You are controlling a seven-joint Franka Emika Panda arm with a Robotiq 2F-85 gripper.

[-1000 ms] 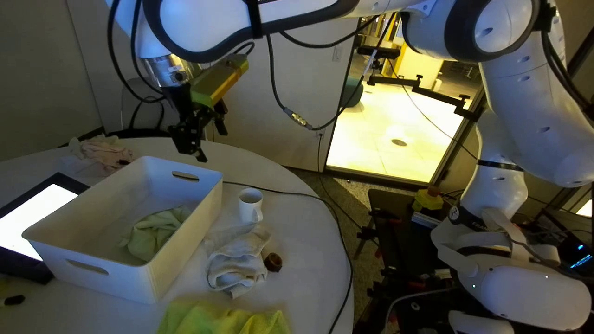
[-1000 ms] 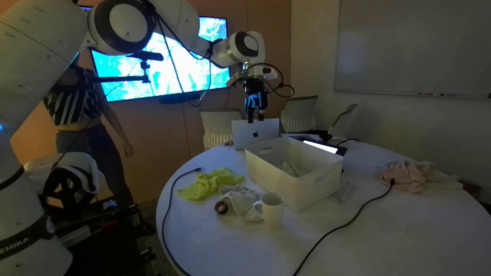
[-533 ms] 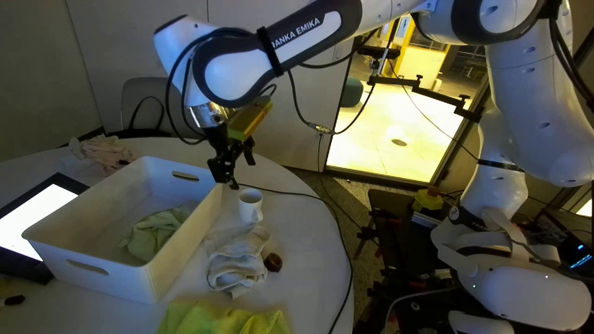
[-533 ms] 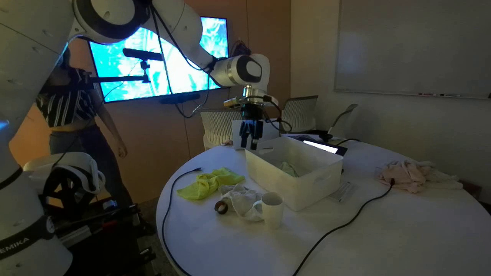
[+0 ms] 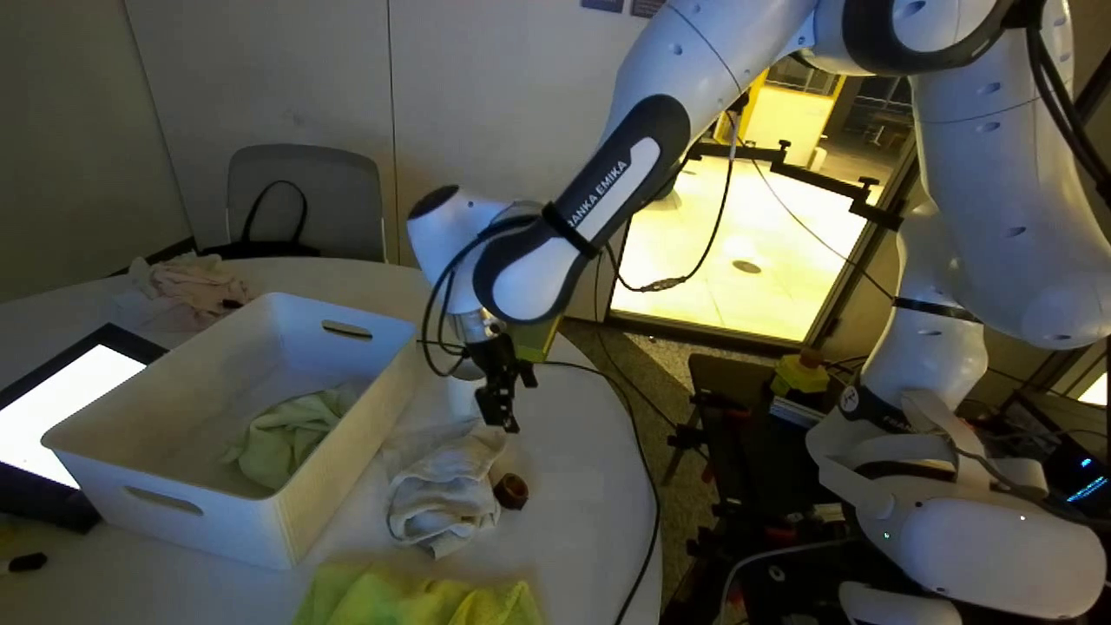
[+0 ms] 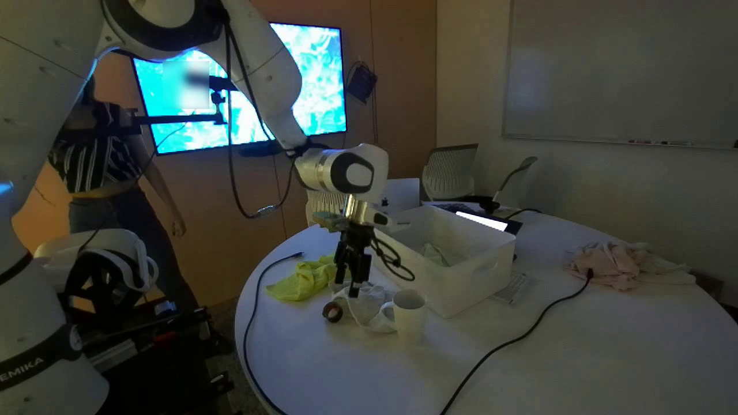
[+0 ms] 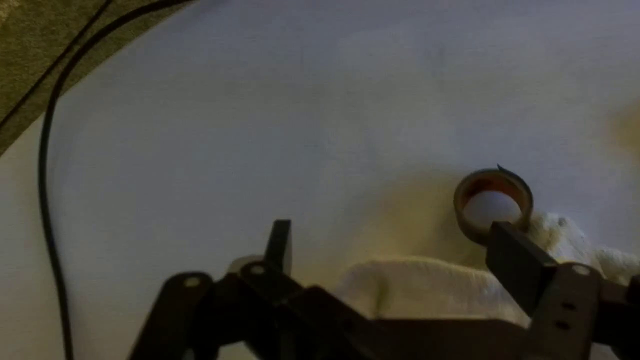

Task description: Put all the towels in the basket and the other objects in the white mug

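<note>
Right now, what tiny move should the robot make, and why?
Probably shift the open gripper sideways to bring the tape roll between its fingers: in the wrist view, one finger hides part of the roll, so they don't straddle it. It lies outside the white mug, its likely destination.

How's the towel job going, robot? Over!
Gripper open, nothing held. Pale green towel in basket; whitish-grey towel and yellow-green towel on table. Tape roll close beside whitish-grey towel, maybe in the way.
</note>
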